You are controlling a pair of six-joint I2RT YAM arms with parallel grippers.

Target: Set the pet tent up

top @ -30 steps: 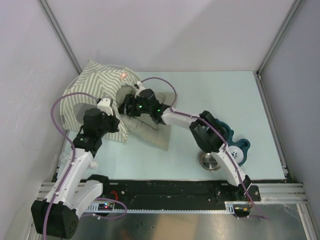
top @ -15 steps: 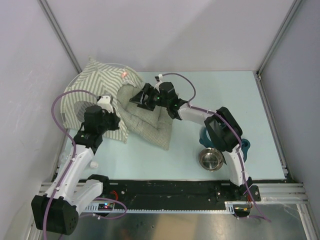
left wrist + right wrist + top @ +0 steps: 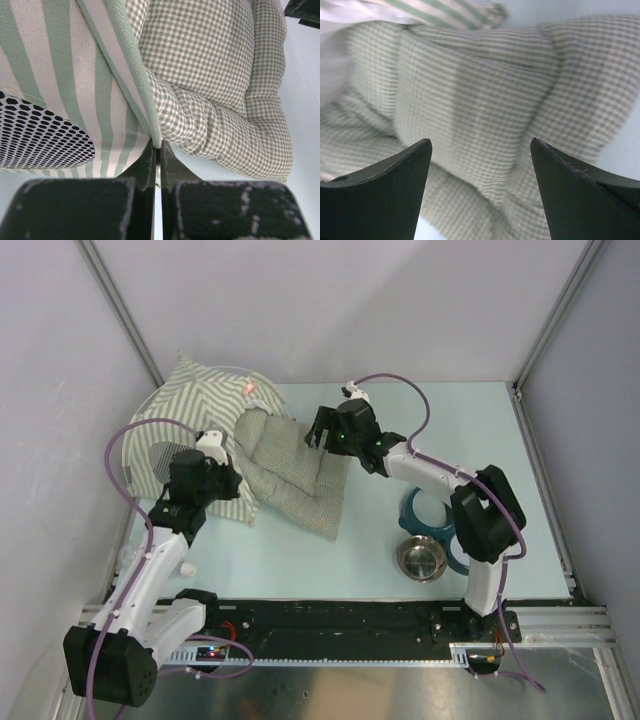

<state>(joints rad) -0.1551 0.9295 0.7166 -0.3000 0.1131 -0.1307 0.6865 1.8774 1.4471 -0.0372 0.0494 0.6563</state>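
Tabletop [image 3: 330, 560], far left: left pincer [image 3: 156, 148] clamps pet tent [image 3: 205, 390] hem.

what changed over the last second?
Right arm drew back to the right off the cushion, jaws open, holding nothing. Left arm unmoved, jaws shut on the tent edge; cushion and bowl stayed put.

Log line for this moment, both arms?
left gripper: shut on pet tent hem | right gripper: open over checked cushion, holding nothing
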